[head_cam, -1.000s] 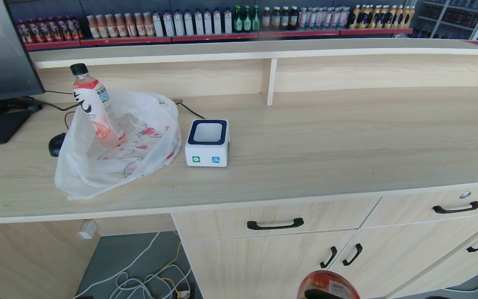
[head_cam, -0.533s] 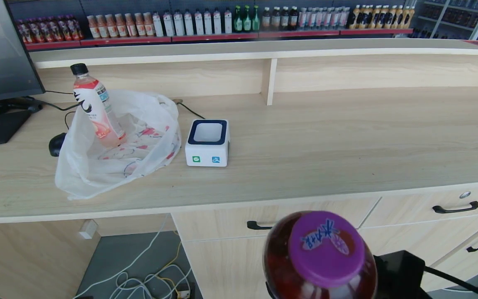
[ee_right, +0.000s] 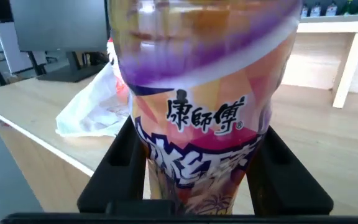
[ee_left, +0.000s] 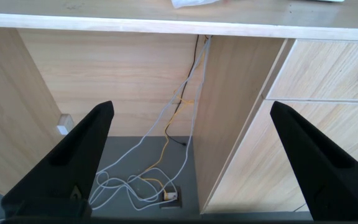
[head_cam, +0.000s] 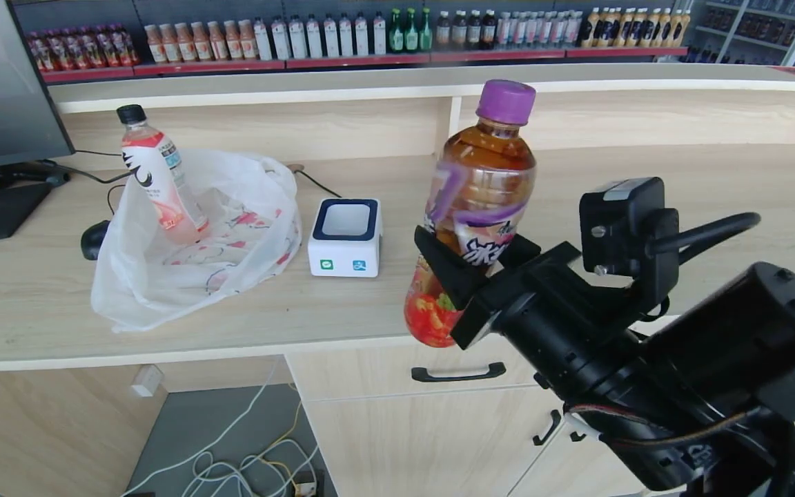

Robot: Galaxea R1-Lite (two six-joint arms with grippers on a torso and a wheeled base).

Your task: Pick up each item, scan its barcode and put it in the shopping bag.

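Observation:
My right gripper (head_cam: 473,266) is shut on a purple-capped bottle of brown drink (head_cam: 477,207), held upright above the counter's front edge, to the right of the scanner. The same purple-capped bottle (ee_right: 204,93) sits between the black fingers (ee_right: 120,165) in the right wrist view. The white scanner box (head_cam: 344,237) with its dark-rimmed window stands on the counter. To its left lies the white shopping bag (head_cam: 190,248), with a pink-labelled bottle (head_cam: 159,176) leaning inside it. My left gripper (ee_left: 191,162) hangs open below the counter, nothing between its fingers, above the floor cables.
A monitor (head_cam: 4,83) on its stand and a black mouse (head_cam: 94,239) sit at the counter's left end. A cable (head_cam: 315,181) runs behind the scanner. A raised wooden shelf (head_cam: 439,83) backs the counter (head_cam: 611,207); drawers with black handles (head_cam: 458,375) are below.
My right arm has risen from below the picture, lifting the purple-capped bottle up in front of the counter. The bag, scanner and pink-labelled bottle have not moved.

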